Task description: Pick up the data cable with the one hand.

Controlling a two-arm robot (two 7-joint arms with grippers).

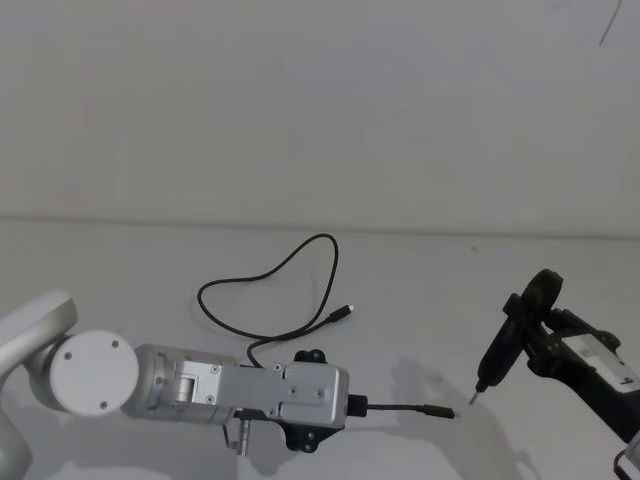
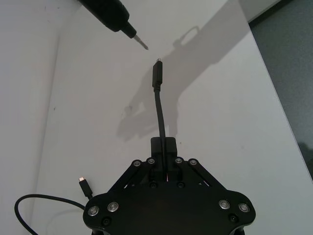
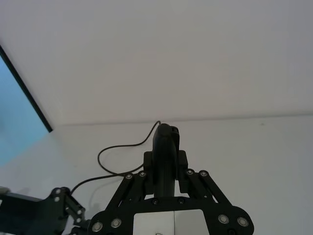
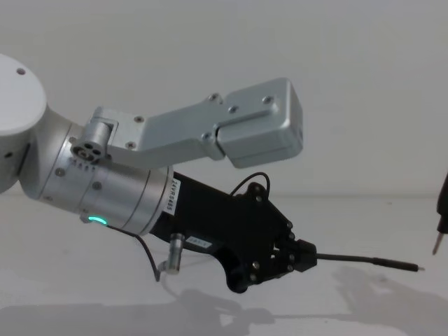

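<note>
While the L gripper (image 1: 358, 405) hangs low over the table (image 1: 450, 300), its fingers are pinched tight on the data cable (image 1: 290, 262) just behind one plug (image 1: 437, 410), which juts level toward the R side. Rest of cable lies looped on table beyond, w/ 2nd plug (image 1: 347, 312) free. R gripper (image 3: 165, 166) is clamped on a dark pointed tool (image 1: 500, 350), tip near the held plug, apart.

Stretch of data cable (image 1: 400, 406) hidden under left gripper (image 1: 358, 406); tool (image 4: 442, 203) cut by chest-view edge.
</note>
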